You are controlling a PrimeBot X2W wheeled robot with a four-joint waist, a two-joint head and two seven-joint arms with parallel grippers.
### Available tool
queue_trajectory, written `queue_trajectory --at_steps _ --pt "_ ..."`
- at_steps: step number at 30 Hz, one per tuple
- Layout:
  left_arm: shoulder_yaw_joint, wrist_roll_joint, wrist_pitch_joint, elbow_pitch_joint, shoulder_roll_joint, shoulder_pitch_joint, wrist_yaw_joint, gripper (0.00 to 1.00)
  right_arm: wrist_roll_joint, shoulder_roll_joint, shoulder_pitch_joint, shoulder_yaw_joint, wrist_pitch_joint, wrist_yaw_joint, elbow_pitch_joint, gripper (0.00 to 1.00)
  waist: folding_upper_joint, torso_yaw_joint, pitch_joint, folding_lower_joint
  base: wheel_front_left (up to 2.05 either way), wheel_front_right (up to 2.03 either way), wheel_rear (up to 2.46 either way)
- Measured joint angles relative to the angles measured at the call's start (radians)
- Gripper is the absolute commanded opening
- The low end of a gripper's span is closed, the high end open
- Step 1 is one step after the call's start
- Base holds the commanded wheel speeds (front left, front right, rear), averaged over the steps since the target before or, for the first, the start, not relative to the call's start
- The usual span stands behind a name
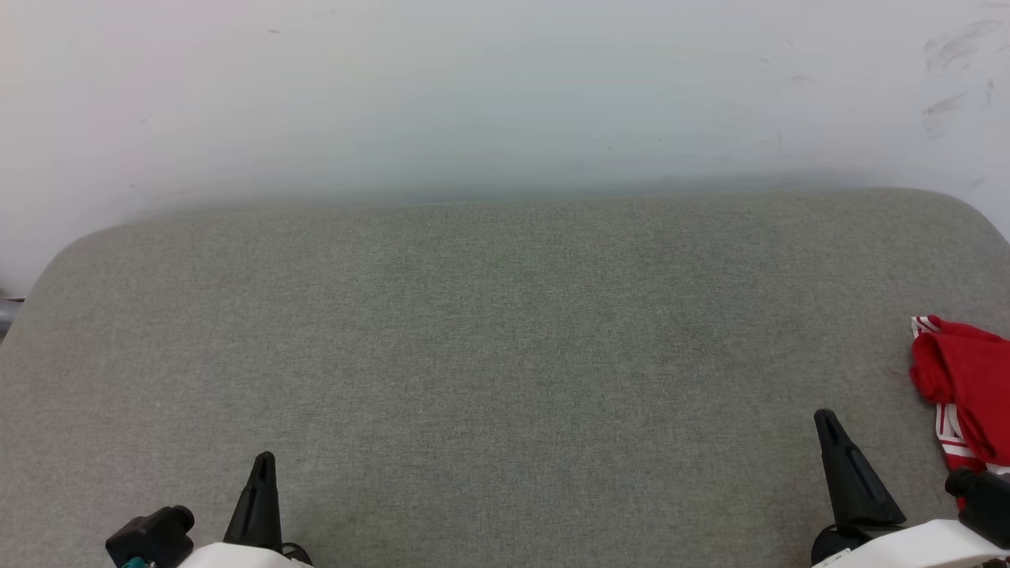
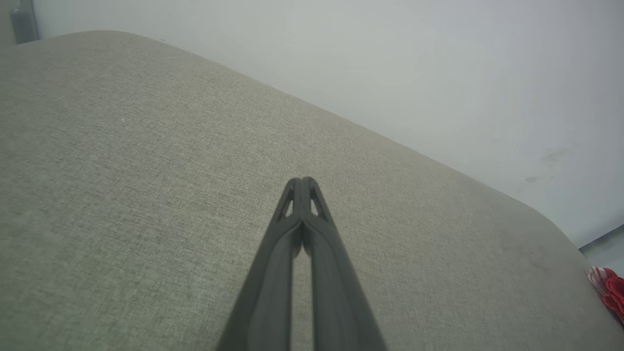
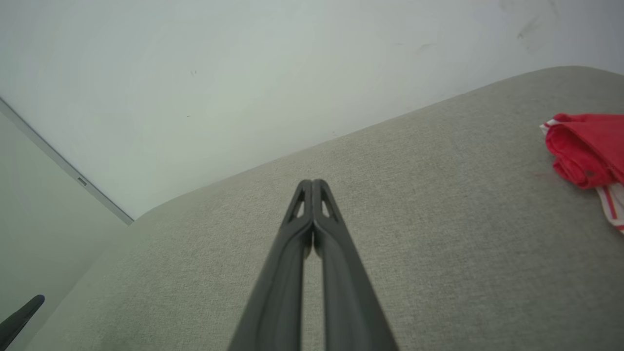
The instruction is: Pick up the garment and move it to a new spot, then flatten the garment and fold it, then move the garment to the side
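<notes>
While we sit with both arms low, the crumpled red jersey (image 1: 959,379) with red-and-white striped trim lies at our far right edge.
Left gripper (image 2: 302,183) and right gripper (image 3: 312,183) are both pinched closed on nothing over the grey woven-fabric worktop (image 1: 489,355).

Illumination is bright, even and diffuse; its direction cannot be fixed. Shadows are faint: a soft dim band lies on the white wall (image 1: 505,95) just above the far edge of the grey upholstered surface (image 1: 505,355). Head view: the surface's weave is sharp at centre. Wrist views: the surface's far edge appears bowed by the wide-angle lens; the left gripper (image 2: 302,181) and right gripper (image 3: 312,182) blur toward their bases. The red garment (image 1: 963,379), at the surface's right edge, reads saturated, its folds legible.
</notes>
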Motion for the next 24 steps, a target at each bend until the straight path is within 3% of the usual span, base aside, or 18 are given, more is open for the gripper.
queue_trajectory --at_steps 24 --pt "0.01 -0.364 0.086 0.021 -0.001 -0.058 -0.012 0.0 0.374 -0.013 -0.076 0.001 0.019 0.0 0.102 0.0 0.0 0.006 0.004 0.0 0.0 0.0 0.0"
